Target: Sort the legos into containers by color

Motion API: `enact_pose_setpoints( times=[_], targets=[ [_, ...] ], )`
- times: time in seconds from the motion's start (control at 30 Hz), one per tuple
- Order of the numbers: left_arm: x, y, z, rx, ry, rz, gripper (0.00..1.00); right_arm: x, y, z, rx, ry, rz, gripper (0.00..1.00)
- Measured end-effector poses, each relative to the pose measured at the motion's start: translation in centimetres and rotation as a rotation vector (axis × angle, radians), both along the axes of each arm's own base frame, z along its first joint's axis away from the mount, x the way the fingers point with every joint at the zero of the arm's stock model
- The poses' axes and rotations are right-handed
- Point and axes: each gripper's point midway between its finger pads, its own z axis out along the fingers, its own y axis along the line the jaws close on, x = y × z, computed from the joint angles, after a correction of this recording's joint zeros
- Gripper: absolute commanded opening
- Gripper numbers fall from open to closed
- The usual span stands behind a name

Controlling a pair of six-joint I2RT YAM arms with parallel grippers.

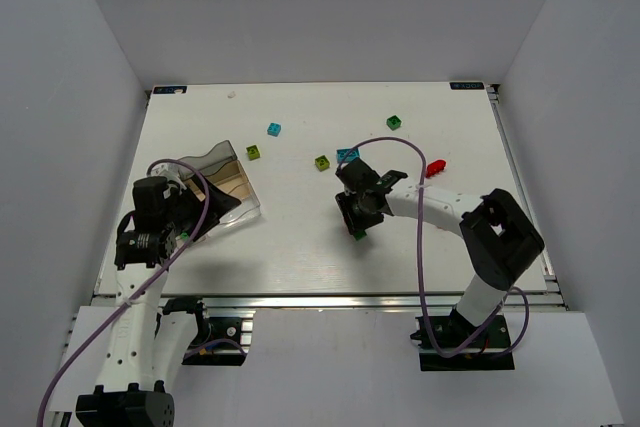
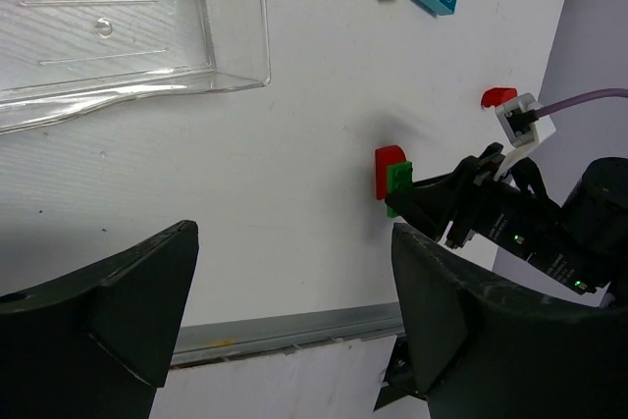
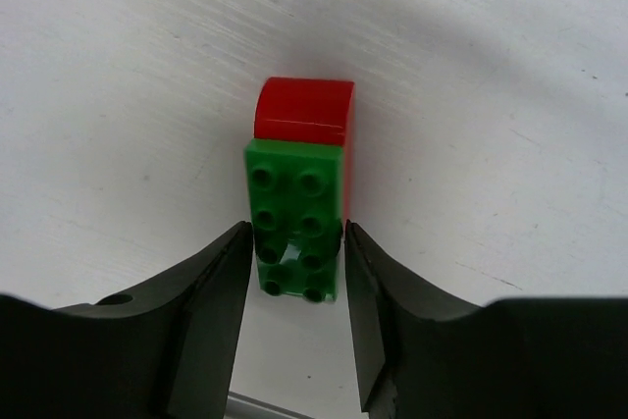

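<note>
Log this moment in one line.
left tool: open, empty, near clear tray | right tool: jaws astride red-green stack on table, grip unclear

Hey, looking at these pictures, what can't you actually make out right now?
- Right wrist view: whether the right gripper clamps or merely flanks the red-and-green stack; its fingers hide the contact.
- Top view: that stack sits mostly under the gripper.
- Tray: left arm covers its near end from above; the left wrist view's edge cuts it off.
</note>
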Motion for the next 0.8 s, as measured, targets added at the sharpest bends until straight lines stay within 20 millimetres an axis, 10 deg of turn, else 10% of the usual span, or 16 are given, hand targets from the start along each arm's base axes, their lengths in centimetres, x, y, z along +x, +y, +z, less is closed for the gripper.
enact_pose_setpoints(
  times=[0.8],
  targets=[
    [-0.3,0.0,-0.9,0.002,0.016,-0.002,0.89,0.2,-1.7,-1.1,-0.085,-0.026,0.028,0.58]
  ],
)
